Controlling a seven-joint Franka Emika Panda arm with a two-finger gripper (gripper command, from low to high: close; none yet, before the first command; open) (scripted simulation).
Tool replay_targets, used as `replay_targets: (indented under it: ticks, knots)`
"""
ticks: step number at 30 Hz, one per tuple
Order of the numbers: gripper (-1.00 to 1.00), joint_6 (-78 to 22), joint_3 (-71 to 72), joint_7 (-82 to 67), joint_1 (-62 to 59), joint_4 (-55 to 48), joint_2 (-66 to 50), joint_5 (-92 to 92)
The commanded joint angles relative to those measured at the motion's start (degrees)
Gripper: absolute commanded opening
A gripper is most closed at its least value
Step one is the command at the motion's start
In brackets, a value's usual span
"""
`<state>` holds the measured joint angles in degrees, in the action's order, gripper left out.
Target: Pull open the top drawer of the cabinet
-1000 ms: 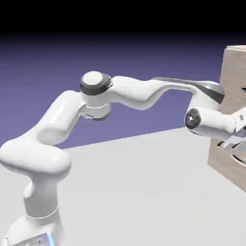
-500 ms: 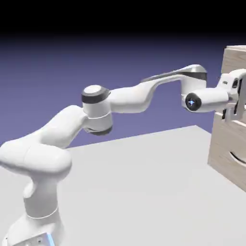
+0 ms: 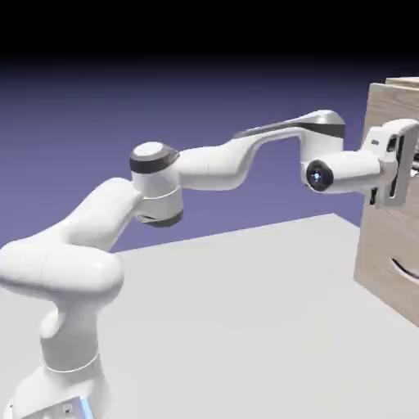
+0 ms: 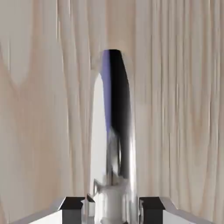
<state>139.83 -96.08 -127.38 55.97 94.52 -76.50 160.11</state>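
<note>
1. In the exterior view, a white robot arm (image 3: 204,159) is reaching from the lower left of the frame to the cabinet (image 3: 393,237), a pale wood-grain chest standing at the right edge.
2. The top drawer (image 3: 385,110) is sitting at the upper right of that view, with the gripper (image 3: 401,168) pressing up against its front. A lower drawer's dark curved handle (image 3: 403,268) is showing beneath.
3. In the hand view, wood grain is filling the frame, and the top drawer's handle (image 4: 116,127) is running up the middle as a shiny, dark, curved bar.
4. The gripper's two grey fingertips (image 4: 72,205) are sitting at the bottom edge, closing tightly on the handle between them.
5. The drawer is looking rigid and probably heavy enough to need a firm, straight pull; the glossy metal handle may be slippery, so gripping across its middle seems the safest hold.
6. No brands, labels or writing are showing anywhere.
</note>
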Motion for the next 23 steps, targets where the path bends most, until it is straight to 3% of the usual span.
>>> replay_targets:
  ticks: [1, 20, 21, 23]
  knots:
    - [-1.00, -0.79, -0.37, -0.49, 1.30, 2.08, 0.13, 0.17]
    - [-1.00, -13.82, -10.82, -5.31, 27.02, 39.94, 0.44, -3.17]
    - [1.00, -13.82, -10.82, -5.31, 27.02, 39.94, 0.44, -3.17]
    - [1.00, -14.35, -11.72, -5.42, 28.62, 42.01, 0.20, -3.68]
